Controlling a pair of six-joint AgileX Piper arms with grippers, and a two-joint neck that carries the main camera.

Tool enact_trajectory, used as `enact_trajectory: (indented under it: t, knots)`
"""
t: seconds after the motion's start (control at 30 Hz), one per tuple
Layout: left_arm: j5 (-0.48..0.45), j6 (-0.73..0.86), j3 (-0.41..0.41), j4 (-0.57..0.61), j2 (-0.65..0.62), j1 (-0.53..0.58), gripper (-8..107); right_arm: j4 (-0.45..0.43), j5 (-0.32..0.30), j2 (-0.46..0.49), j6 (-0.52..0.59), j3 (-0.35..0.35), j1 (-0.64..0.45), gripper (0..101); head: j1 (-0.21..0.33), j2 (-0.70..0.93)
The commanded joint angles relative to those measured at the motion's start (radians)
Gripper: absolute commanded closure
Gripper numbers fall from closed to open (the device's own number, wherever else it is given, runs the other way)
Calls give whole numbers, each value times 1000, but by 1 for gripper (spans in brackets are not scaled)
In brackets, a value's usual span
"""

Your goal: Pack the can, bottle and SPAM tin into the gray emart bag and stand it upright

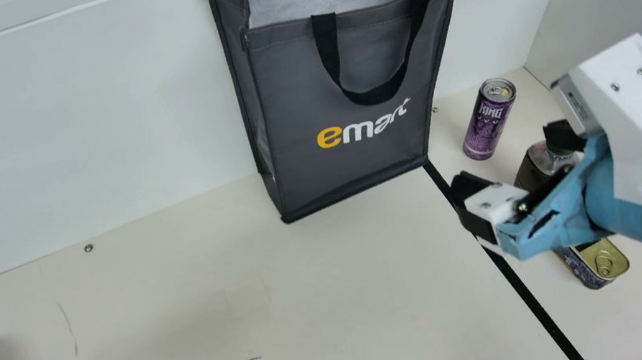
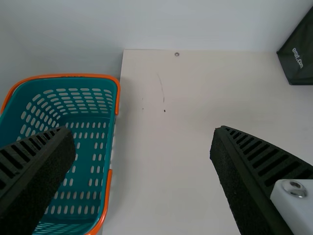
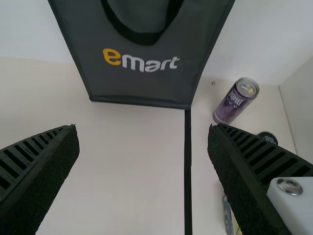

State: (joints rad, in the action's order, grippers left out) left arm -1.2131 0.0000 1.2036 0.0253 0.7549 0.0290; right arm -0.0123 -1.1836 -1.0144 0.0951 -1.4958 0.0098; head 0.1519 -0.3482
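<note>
Right pincer (image 1: 514,160) is hanging spread, partly hiding dark-labelled clear bottle (image 1: 535,167) and gold-lidded rectangular metal tin (image 1: 600,264); left pincer (image 2: 144,131) is hanging spread.

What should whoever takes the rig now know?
Left gripper: open, empty.
Right gripper: open, empty, near the bottle.
Bag: upright by the back wall, top open.
Can, bottle, tin: on the table, right of the black strip in the main view; can nearest the bag, bottle and tin partly hidden by the right arm.
Done: bag stands; none of the three packed.
Left: pack all three, keep bag upright.
</note>
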Motion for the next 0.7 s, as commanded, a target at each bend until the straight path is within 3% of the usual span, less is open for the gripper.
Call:
enact_trajectory:
  t: [0.0, 0.67]
  knots:
    - [0, 0, 0, 0, 0, 0, 9, 3, 3, -21, 25, -22, -2, 6, 23, -1]
    - [0, 0, 0, 0, 0, 0, 9, 18, -17, -237, 306, -308, -15, 6, 23, -1]
